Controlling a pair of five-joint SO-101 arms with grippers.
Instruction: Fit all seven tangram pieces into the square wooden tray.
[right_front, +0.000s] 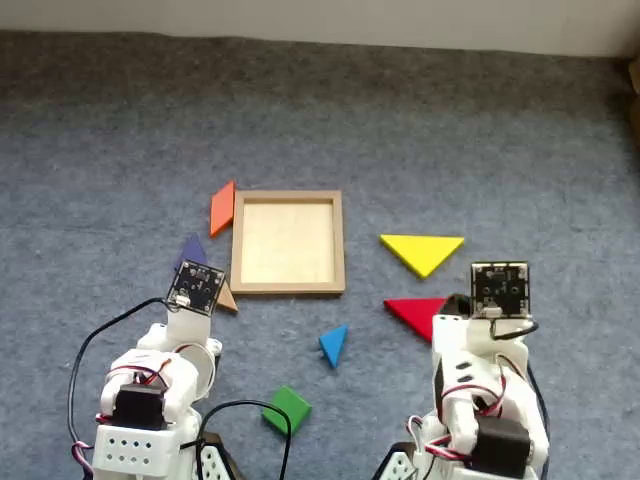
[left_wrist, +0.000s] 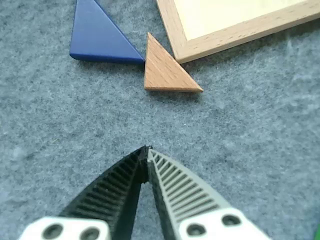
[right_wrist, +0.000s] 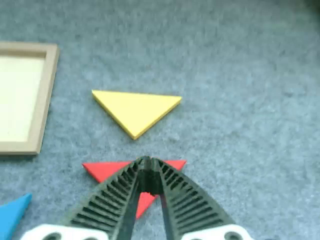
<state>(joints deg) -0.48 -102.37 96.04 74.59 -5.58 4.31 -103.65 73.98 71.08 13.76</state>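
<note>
- Left claw is shut tight, tips together, nothing in it. It hangs over the fuzzy grey surface.
- Straight ahead of it lies the wood triangle. It's flat, btw the claw & a corner of the tray. It's near the claw, not touching.
- A short side of the wood triangle faces the claw. Its long side slants & faces the tray corner, just beside it.
- Its other short side meets a tip of the dark blue triangle.
- Right claw is shut too, w/ nothing in it that I can see. Its tips hang right over the red triangle.
- Red's long side points away from that claw, toward the yellow triangle. Yellow lies the same way, a bit further on.
- Tray is square, pale wood, w/ a raised rim & smooth floor. It sits ahead of both arms, btw them. All 7 pcs lie outside it.
- Orange slanted piece is just beside the tray on the left arm's side. Light blue triangle & green square lie btw the arms.
- I think the left arm is nearest the wood piece, but its claw must open first.
- Pcs look thin, hard & flat, so pinching one off the soft surface may be tricky.
</note>
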